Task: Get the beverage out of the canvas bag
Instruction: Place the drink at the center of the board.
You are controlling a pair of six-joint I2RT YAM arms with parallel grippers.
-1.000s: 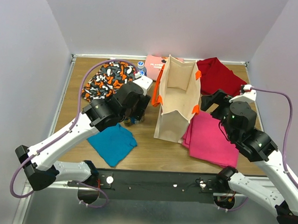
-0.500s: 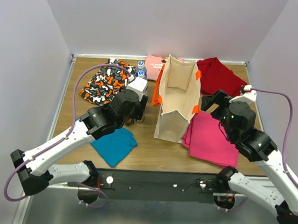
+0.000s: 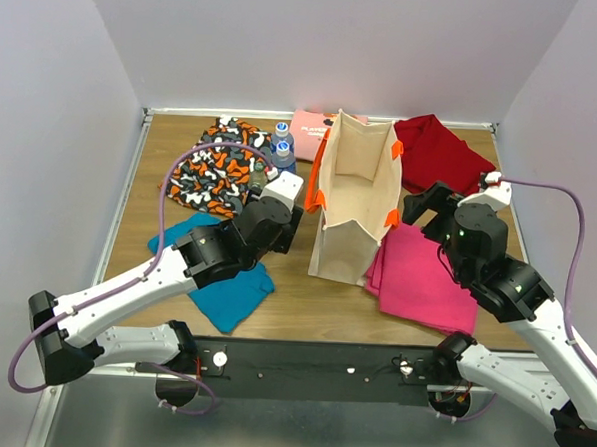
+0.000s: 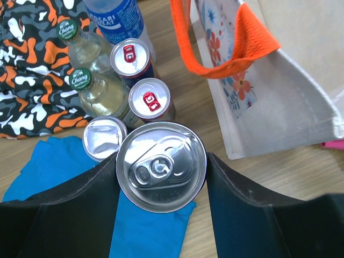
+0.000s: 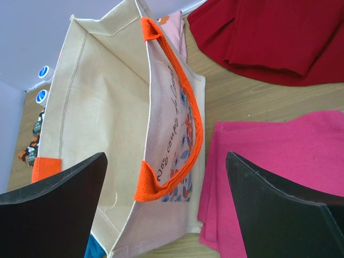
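The beige canvas bag with orange handles stands upright and open mid-table; it also shows in the right wrist view and the left wrist view. No drink shows in the part of its inside that I can see. My left gripper is just left of the bag, shut on a silver-topped beverage can over the edge of a blue cloth. My right gripper is open and empty beside the bag's right wall, its jaws wide apart above the orange handle.
Beside the held can stand several drinks: a blue-labelled bottle, two green-capped bottles, two red-tab cans and a silver can. A patterned cloth, pink cloth, red cloth and pink box lie around.
My left arm has come a little nearer with the can. The right arm has hardly moved.
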